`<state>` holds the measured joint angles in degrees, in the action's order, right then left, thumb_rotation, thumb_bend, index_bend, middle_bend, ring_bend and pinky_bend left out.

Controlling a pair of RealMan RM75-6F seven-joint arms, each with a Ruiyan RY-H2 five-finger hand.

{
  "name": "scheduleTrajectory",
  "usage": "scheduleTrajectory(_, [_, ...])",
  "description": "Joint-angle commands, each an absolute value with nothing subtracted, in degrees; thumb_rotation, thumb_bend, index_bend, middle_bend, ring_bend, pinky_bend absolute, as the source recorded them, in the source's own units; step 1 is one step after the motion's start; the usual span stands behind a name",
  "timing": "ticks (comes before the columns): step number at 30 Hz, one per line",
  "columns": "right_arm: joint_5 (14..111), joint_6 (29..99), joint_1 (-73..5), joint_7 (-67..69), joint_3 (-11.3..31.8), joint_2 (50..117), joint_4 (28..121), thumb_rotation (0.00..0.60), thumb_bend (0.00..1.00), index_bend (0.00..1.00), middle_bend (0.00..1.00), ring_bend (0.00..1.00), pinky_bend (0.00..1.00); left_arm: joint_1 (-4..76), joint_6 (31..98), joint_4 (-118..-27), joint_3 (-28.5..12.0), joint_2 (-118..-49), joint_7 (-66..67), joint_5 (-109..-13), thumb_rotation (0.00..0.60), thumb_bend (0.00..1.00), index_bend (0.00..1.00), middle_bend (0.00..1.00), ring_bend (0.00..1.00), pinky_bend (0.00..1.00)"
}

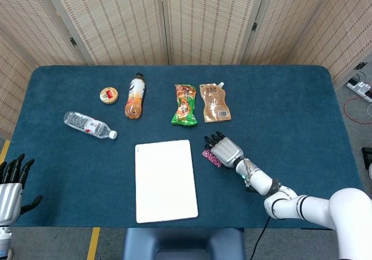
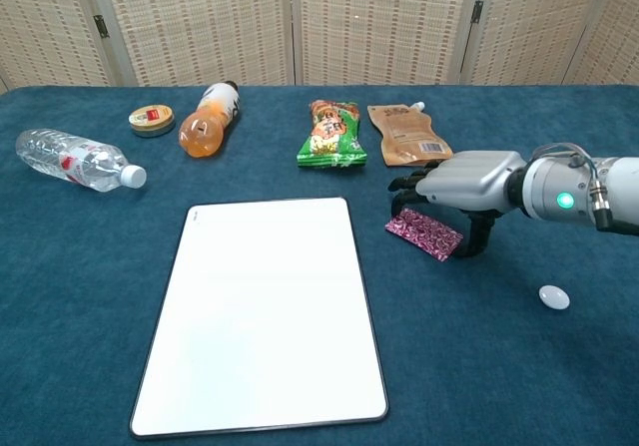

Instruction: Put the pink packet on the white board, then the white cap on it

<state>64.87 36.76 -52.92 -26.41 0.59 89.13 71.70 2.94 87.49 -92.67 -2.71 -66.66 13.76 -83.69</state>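
The pink packet (image 2: 423, 235) is lying flat on the blue surface (image 2: 90, 266), just right of the white board (image 2: 265, 311) and not yet on it. The right robot hand (image 2: 454, 187) is arching over the packet's far edge, dark fingers (image 2: 404, 189) curling down on one side and the thumb reaching the cloth on the other, apparently bracketing it for a pinch; whether it is actually gripping the packet I cannot tell. The white cap (image 2: 553, 297) is sitting well apart, nearer and to the right, waiting for the second step. The left robot hand (image 1: 11, 181) is idling at the near left edge, fingers spread and holding nothing. Along the far side are lying a green snack bag (image 2: 330, 134), a brown spout pouch (image 2: 407, 135), an orange drink bottle (image 2: 205, 122), a small round tin (image 2: 152, 121) and a clear water bottle (image 2: 75, 159), all clear of the board.
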Motion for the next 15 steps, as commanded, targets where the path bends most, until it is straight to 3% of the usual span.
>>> scheduleTrajectory(1, [65.0,37.0,-52.9,-26.3,0.7,88.9,72.0,0.6,0.33,0.25,0.01,0.0,0.0,2.9,87.5,-92.7,-2.7,-66.6,13.8,-83.7,0.6,0.23,0.13,0.03,0.1,0.0])
scheduleTrajectory(15, [68.9,39.3,-54.7,-26.6,2.8,86.8,79.4,0.6,0.33,0.25,0.01,0.0,0.0,3.2,87.4,-93.7,-2.8,-66.1,14.6,-83.9,0.6,0.23,0.13,0.03,0.1,0.0])
